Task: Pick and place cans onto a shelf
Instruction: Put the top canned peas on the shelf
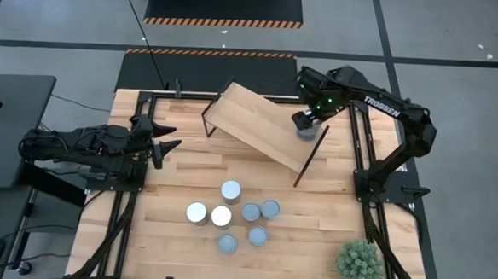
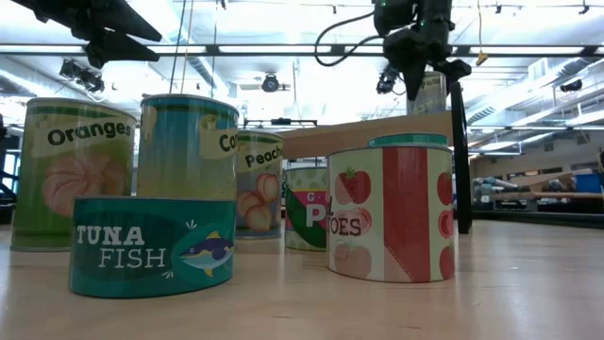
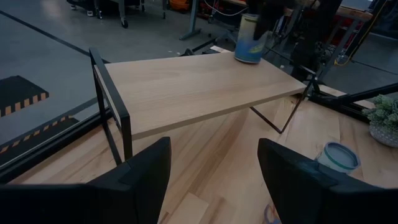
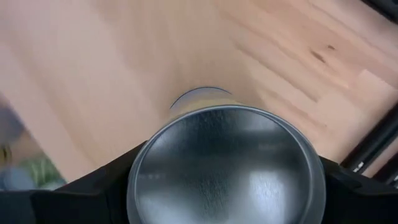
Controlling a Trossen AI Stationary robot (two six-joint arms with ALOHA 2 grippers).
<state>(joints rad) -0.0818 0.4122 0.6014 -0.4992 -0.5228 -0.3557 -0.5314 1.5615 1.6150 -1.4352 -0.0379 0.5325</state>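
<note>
My right gripper is shut on one can over the far right corner of the shelf, a light wooden board set askew on thin dark legs. The can's silvery top fills the right wrist view. Several more cans stand upright on their bases on the table in front of the shelf; in the low view they show labels such as tuna fish and tomatoes. My left gripper waits open at the table's left side, pointing toward the shelf. My right gripper pinches the can between its two fingers, one on each side of the round wall just under the top rim. The fingers come from above, pointing down. The can stays upright; whether its base rests on the shelf board or hangs just above it, I cannot tell.
A spiky green potted plant stands at the table's near right corner. Dark metal frame rails run along the table's left and right sides. Bare tabletop lies between the shelf and the group of cans.
</note>
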